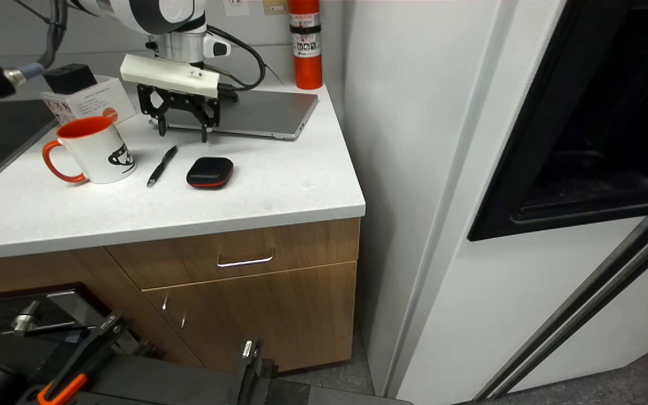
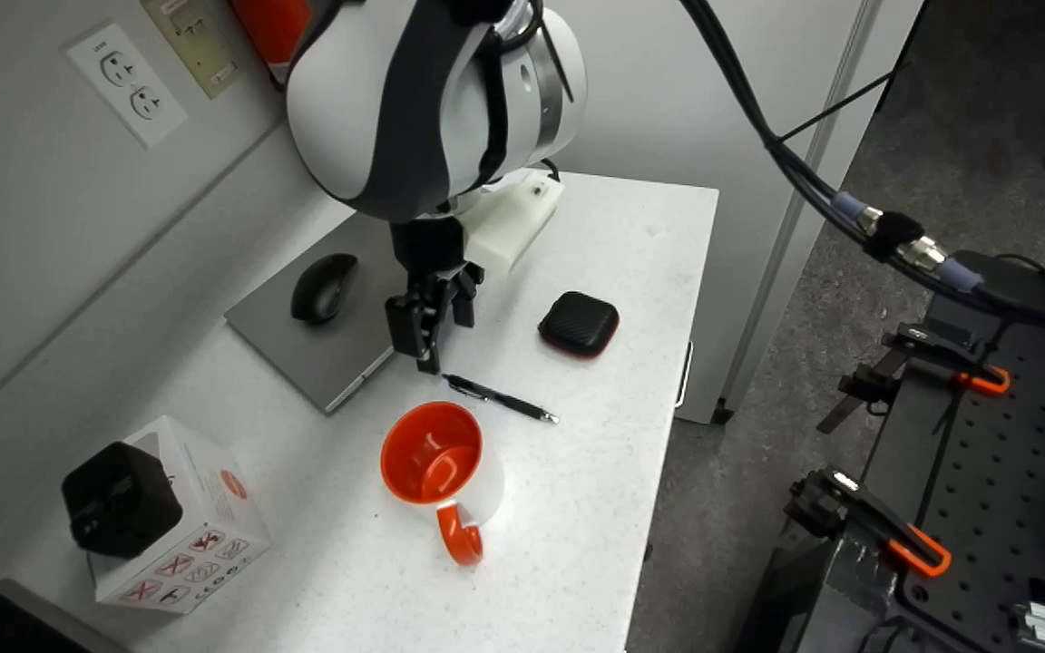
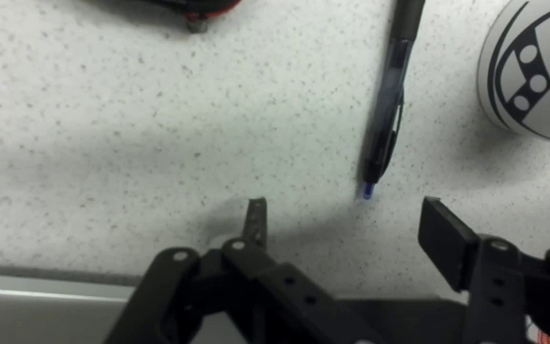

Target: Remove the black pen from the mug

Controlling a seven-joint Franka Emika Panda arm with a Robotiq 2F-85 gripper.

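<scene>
Pen [image 2: 501,398] beside mug [image 1: 94,154], pictograms [image 2: 202,573] on box [image 2: 214,503]

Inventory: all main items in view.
Speckled counter: 1, white, along grey wall
Wooden cabinet: 1, brown, under counter
Tall appliance: 1, white, beside counter
Handled mug: 1, white and red-orange, counter
Slim pen: 1, black, beside mug
Rounded case: 1, black and red, counter
Flat laptop: 1, grey, counter
Oval mouse: 1, black, on laptop
Printed box: 1, white, counter
Angular block: 1, black, on box
Labelled cylinder: 1, red, by wall
Jointed arm: 1, mostly white, above counter
Two-finger gripper: 1, black, open, above counter
</scene>
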